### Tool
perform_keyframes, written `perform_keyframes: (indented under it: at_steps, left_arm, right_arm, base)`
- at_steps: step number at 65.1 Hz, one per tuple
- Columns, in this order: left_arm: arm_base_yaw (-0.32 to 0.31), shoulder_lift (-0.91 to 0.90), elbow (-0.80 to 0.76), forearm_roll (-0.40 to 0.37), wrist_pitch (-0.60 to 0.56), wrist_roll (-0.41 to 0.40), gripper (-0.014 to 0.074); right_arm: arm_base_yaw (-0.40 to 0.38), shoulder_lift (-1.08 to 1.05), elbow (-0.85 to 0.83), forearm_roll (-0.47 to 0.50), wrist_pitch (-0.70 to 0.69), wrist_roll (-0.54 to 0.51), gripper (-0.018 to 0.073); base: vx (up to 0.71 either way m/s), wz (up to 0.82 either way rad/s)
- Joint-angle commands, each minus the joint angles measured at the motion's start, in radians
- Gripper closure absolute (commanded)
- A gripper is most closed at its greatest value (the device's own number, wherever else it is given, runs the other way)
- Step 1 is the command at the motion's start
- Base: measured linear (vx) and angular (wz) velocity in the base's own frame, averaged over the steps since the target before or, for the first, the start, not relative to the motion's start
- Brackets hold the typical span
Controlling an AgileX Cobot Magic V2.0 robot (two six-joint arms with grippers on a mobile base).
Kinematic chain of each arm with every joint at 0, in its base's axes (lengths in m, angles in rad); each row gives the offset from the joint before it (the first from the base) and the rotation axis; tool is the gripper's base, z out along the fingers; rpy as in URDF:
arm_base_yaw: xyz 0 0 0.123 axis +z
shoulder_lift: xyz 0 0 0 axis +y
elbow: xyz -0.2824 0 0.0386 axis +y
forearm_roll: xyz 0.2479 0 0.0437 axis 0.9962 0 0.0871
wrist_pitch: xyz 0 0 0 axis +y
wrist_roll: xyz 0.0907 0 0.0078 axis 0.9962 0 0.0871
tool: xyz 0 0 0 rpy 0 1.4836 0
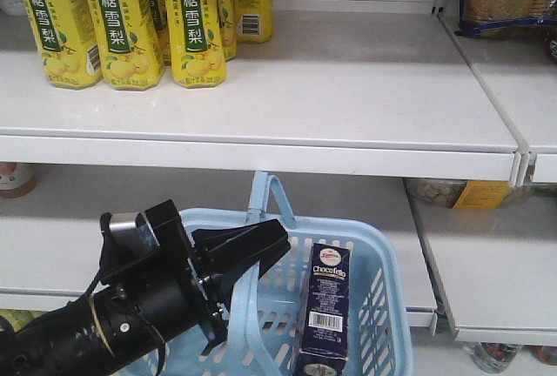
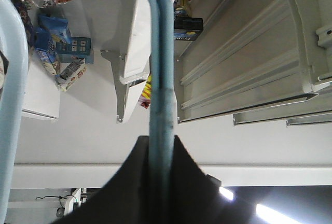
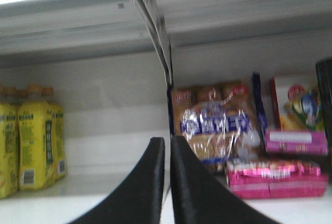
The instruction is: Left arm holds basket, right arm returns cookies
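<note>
- My left pincer (image 2: 160, 146) is clenched on one hoop handle (image 2: 158, 53) of the basket (image 1: 383, 263). The light-blue bar runs straight up between its black jaws.
- The hold is a single narrow pinch on a smooth plastic bar. I judge that the handle could turn or slide in the jaws, tipping the basket.
- The cookies (image 1: 329, 306) stand upright inside the basket, against its right-hand wall. They are not yet back on the shelf (image 1: 348, 89).
- If the basket tips, the tall navy box may topple or lean away. That would spoil a clean pick from above.
- The basket's second handle (image 1: 270, 193) stands up at the far rim, near the box. I think a descending arm could snag it.
- My right pincer (image 3: 167, 143) is closed to a thin slit, and I see nothing between its fingers.
- It must spread before it reaches for the box, or it will knock the box over.
- That pincer faces the shelving, level with it. The yellow bottles (image 3: 36, 141) are to one side, with a cracker pack (image 3: 215, 125) and pink boxes (image 3: 275, 177) to the other.
- It is well apart from the basket and does not show in the front view.
- The left arm (image 1: 130, 306) comes in from the lower left of the front view, angled up towards the basket. Its silver block (image 1: 130, 224) faces up.
</note>
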Motion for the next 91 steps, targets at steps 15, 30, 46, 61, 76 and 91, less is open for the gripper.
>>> perform_keyframes:
  at_steps: [15, 30, 46, 61, 76, 91]
  left_arm:
    - [0.003, -0.034, -0.03, -0.06, -0.305, 0.007, 0.0599]
    - [0.003, -0.034, -0.03, -0.06, -0.305, 0.007, 0.0599]
    - [0.003, -0.034, -0.03, -0.06, -0.305, 0.007, 0.0599]
    - [0.003, -0.034, -0.03, -0.06, -0.305, 0.007, 0.0599]
    - [0.003, -0.034, -0.03, -0.06, -0.305, 0.007, 0.0599]
    - [0.003, -0.034, -0.03, -0.06, -0.305, 0.007, 0.0599]
  right_arm:
    - [-0.001, 0.21, -0.318, -0.059, -0.034, -0.003, 0.0565]
    - [-0.001, 0.347, -0.538, -0.059, 0.097, -0.003, 0.056]
    - [0.0, 0.428, -0.679, -0.054, 0.232, -0.003, 0.0453]
    - [0.0, 0.431, -0.69, -0.042, 0.275, 0.0, 0.0165]
    - [0.0, 0.436, -0.691, 0.054, 0.409, 0.0, -0.0008]
    - [0.003, 0.465, -0.691, 0.189, 0.545, -0.004, -0.0007]
  base:
    - [0.0, 0.0]
    - [0.0, 0.0]
    - [0.0, 0.0]
    - [0.0, 0.0]
    - [0.0, 0.0]
    - [0.0, 0.0]
